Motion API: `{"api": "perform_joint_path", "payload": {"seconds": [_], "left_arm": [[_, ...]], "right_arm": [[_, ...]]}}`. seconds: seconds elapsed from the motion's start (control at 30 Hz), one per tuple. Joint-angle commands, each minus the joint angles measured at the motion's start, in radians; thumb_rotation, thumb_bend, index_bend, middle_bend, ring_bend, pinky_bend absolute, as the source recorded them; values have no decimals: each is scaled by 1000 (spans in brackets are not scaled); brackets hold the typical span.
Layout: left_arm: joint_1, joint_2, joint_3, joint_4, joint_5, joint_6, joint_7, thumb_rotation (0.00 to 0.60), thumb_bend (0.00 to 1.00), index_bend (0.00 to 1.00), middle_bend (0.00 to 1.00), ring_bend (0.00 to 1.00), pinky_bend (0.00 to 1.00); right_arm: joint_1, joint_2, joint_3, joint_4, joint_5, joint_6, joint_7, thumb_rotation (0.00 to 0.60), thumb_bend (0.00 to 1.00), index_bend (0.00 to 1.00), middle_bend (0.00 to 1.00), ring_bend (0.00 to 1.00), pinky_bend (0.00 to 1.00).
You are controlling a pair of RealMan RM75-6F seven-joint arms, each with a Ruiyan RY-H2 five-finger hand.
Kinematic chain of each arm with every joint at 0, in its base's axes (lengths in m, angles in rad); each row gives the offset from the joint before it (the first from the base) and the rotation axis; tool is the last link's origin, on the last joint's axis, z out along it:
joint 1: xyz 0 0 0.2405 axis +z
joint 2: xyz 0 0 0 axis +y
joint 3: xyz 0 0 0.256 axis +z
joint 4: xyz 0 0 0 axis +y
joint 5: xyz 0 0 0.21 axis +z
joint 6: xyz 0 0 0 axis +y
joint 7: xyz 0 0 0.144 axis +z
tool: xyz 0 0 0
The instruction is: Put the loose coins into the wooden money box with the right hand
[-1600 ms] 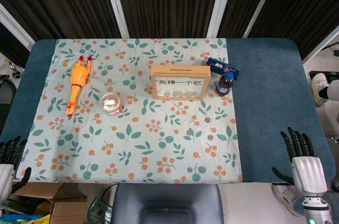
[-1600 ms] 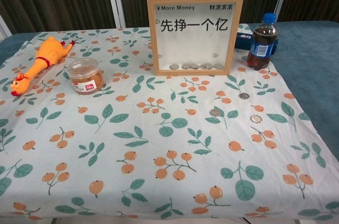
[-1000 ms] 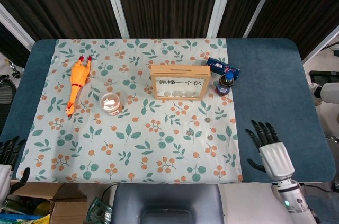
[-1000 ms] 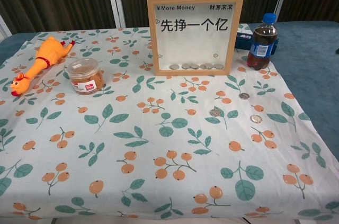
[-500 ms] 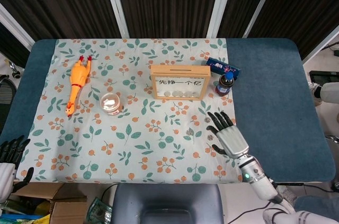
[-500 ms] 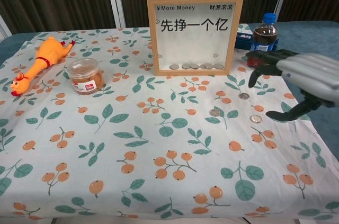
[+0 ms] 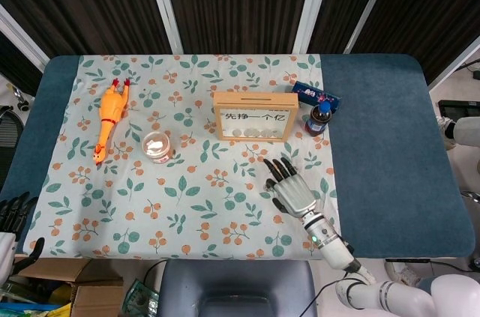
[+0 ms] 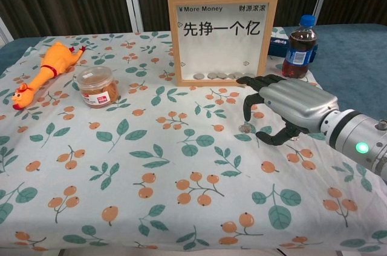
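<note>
Right hand [image 7: 291,189] sits lower centre of the head view, over the leaf-print cloth [image 7: 187,182], fingers [image 8: 251,103] spread and curved downward, holding nothing. In the chest view the same hand [image 8: 284,108] fills the right middle of the frame, fingertips hanging just above a coin [image 8: 245,128] on the cloth; contact cannot be told. Any other loose coins are hidden behind the hand.

Money box [image 7: 255,116] stands upright at centre of the head view, just above the hand, with a row of coins lying along its bottom behind the glass.

Left hand [image 7: 10,216] shows at the lower left edge, off the desk [image 7: 390,152], dark fingers apart, nothing in them.

Soda bottle [image 8: 299,49] stands upright right of the box, a blue packet [image 7: 316,94] just behind it. Rubber chicken [image 7: 109,118] lies at upper left of the cloth; small lidded jar [image 8: 97,86] stands just right of it.
</note>
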Motion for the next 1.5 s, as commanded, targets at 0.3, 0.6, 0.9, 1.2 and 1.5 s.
{"api": "perform_joint_path", "payload": {"seconds": [0.3, 0.6, 0.9, 1.2, 1.5], "left_arm": [[-5, 2, 3, 5, 4, -8, -11, 600, 393, 0, 0, 0, 0], [-5, 1, 2, 7, 4, -6, -13, 600, 392, 0, 0, 0, 0], [-6, 0, 5, 7, 8, -7, -8, 600, 393, 0, 0, 0, 0], [-6, 3, 5, 7, 3, -11, -7, 600, 408, 0, 0, 0, 0], [-5, 4, 1, 7, -4, -8, -9, 600, 406, 0, 0, 0, 0]], "right_arm": [[26, -27, 0, 67, 53, -19, -2, 600, 530, 527, 14, 0, 0], [49, -35, -5, 69, 81, -33, -17, 600, 530, 526, 13, 0, 0], [62, -49, -9, 75, 115, -45, -41, 600, 530, 540, 20, 0, 0], [73, -55, -10, 73, 139, -47, -58, 600, 530, 544, 28, 0, 0], [83, -57, -10, 75, 157, -48, -67, 600, 530, 545, 28, 0, 0]]}}
